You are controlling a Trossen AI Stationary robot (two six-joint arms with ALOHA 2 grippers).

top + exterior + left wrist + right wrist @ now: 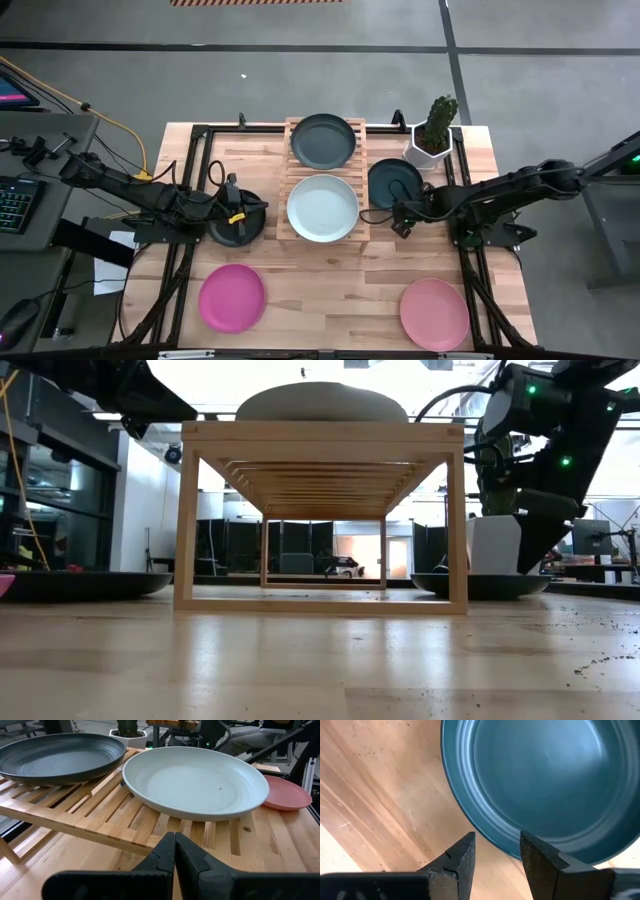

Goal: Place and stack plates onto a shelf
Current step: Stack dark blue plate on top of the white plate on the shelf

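The right gripper (497,852) hangs with jaws spread over the near rim of the teal plate (555,780). The left gripper (174,851), jaws pressed together, faces the mint plate (195,780) on the shelf (125,820).

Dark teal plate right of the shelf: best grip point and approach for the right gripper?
Grip the dark teal plate by its raised rim on the edge nearest the right gripper, coming from above. It lies flat on the table, so only the rim offers a pinch; the open fingers already straddle it.
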